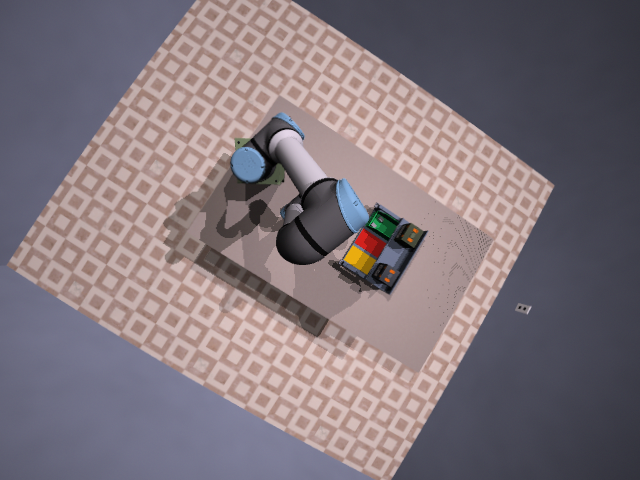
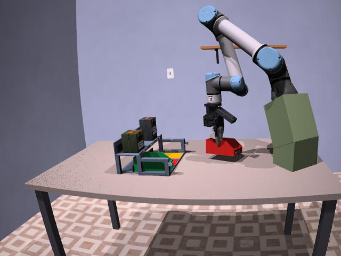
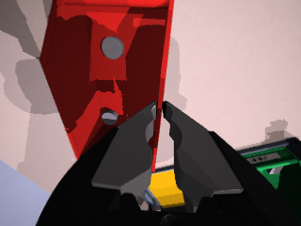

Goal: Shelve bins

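My gripper (image 2: 218,144) (image 3: 160,102) is shut on one side wall of the red bin (image 2: 227,150) (image 3: 141,61). The bin hangs a little above the table, over its own shadow, roughly level. Two grey round parts show inside it in the wrist view. The green bin (image 1: 383,224) (image 2: 152,156) (image 3: 288,185) sits in the end spot of the grey shelf (image 1: 397,258) (image 2: 139,166), with grey parts in it. Beside it lie the bare red mark (image 1: 370,242) (image 2: 175,161) and the yellow mark (image 1: 357,258) (image 2: 175,155) (image 3: 165,188). The arm hides the red bin in the top view.
An olive box (image 1: 410,235) (image 2: 133,142) and a dark grey box (image 1: 386,273) (image 2: 147,128) stand on the shelf's raised upper board. Grey side rails and posts flank the lower spots. The green robot pedestal (image 2: 305,132) stands at the right in the exterior view.
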### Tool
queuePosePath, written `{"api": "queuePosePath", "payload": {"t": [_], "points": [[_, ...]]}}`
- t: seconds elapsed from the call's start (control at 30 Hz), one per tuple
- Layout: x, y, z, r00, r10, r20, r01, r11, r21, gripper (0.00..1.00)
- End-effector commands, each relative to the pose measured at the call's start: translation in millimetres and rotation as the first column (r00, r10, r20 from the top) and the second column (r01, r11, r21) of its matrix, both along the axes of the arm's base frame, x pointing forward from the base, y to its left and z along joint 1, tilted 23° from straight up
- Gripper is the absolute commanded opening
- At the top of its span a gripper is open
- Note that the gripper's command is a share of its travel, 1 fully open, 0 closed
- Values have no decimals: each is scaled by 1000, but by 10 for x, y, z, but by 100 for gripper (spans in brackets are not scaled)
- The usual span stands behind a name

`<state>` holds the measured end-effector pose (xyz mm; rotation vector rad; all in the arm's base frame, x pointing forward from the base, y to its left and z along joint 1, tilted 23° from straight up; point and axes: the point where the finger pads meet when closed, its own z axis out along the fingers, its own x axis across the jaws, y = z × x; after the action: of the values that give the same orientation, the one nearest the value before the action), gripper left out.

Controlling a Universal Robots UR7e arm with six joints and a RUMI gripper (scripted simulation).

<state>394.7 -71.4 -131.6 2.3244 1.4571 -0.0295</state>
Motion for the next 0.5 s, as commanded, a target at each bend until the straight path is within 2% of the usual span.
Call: {"api": "queuePosePath", "payload": {"t": [0.0, 0.47], "points": [[62, 13, 17, 1000, 15, 2, -15, 1000, -6, 0], [165, 94, -3, 998, 67, -20, -68, 998, -16, 0]]}}
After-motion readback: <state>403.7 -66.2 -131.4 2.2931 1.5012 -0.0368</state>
